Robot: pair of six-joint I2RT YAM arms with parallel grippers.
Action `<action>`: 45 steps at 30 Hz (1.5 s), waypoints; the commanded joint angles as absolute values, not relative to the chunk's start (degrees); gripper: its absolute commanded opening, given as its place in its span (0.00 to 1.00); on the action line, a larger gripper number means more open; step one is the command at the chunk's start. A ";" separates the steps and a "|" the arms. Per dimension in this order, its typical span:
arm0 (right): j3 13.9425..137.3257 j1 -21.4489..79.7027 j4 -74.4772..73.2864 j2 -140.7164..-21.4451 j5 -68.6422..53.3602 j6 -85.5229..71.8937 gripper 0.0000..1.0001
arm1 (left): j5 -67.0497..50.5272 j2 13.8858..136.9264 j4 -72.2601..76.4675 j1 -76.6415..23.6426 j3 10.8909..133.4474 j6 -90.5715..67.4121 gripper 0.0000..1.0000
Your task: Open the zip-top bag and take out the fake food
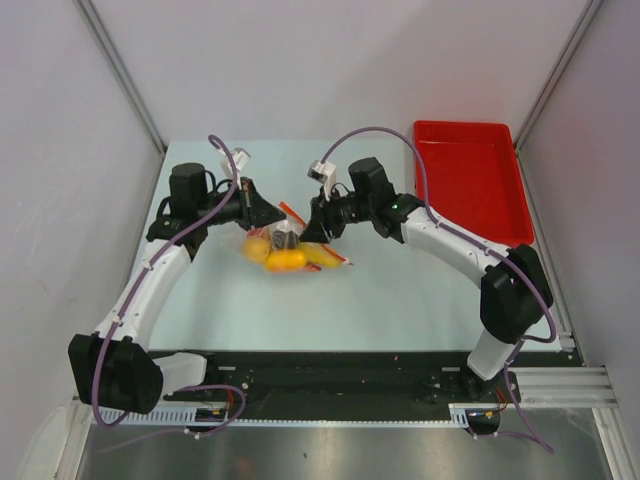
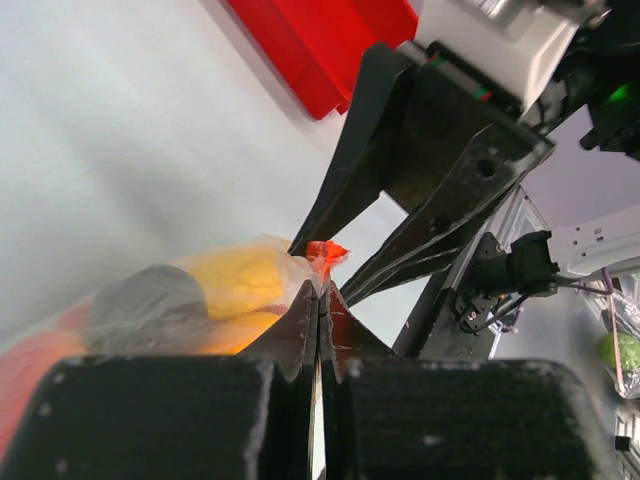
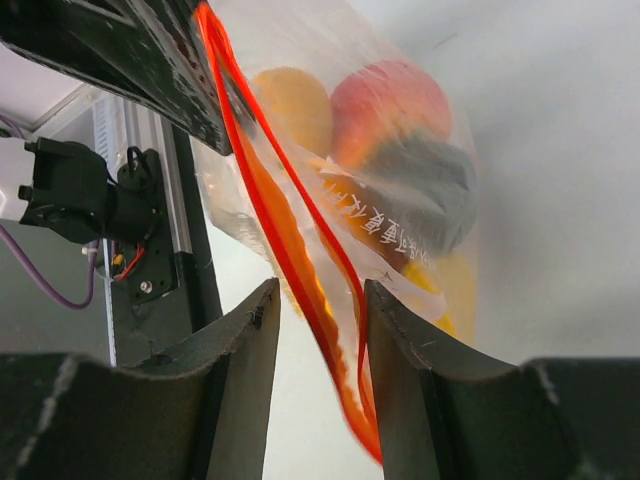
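The zip-top bag [image 1: 300, 252] is held up above mid-table, clear, with an orange-red zip strip. It holds the fake food [image 1: 285, 260]: yellow and orange ovals, a dark round piece [image 3: 425, 175] and a peach-red fruit [image 3: 385, 100]. My left gripper [image 1: 283, 218] is shut on the bag's top edge by the strip, seen in the left wrist view [image 2: 320, 292]. My right gripper [image 1: 303, 235] is open in the right wrist view [image 3: 318, 300]. Its jaws stand either side of the zip strip [image 3: 300, 260], which runs close along the right finger [image 3: 400, 340]. The bag's mouth looks slightly parted.
A red rectangular tray [image 1: 470, 180] stands at the back right of the table, and also shows in the left wrist view [image 2: 320, 40]. White walls enclose the table on both sides and behind. The arm bases and a black rail run along the near edge.
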State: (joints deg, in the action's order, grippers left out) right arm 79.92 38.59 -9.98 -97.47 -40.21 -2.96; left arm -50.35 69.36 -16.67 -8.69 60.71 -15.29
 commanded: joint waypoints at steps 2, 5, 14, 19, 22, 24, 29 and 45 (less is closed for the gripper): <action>79.01 38.67 -6.85 -98.70 -39.82 -1.23 0.44 | -53.70 69.52 -13.00 -9.05 62.40 -16.79 0.00; 79.19 37.80 -7.73 -97.74 -40.43 -1.49 0.45 | -53.61 69.87 -14.23 -9.05 63.02 -15.65 0.00; 79.89 34.81 -9.76 -91.67 -39.64 -2.20 0.53 | -54.14 70.05 -14.32 -8.97 62.31 -15.12 0.00; 80.77 34.01 -10.02 -91.84 -39.55 -1.67 0.52 | -55.11 70.58 -15.20 -9.05 62.14 -13.98 0.00; 81.73 34.10 -10.02 -93.16 -40.78 -1.67 0.47 | -55.63 70.49 -15.20 -9.05 61.88 -13.80 0.00; 82.26 34.71 -9.76 -94.22 -41.04 -1.76 0.45 | -55.72 70.31 -15.21 -9.05 61.87 -13.80 0.00; 82.18 35.68 -8.88 -95.79 -41.22 -1.76 0.44 | -56.43 70.23 -15.03 -9.05 61.96 -14.06 0.00; 87.08 39.28 -10.80 -101.95 -38.69 -7.54 0.00 | -42.06 70.05 -18.88 -9.05 64.24 -16.52 0.11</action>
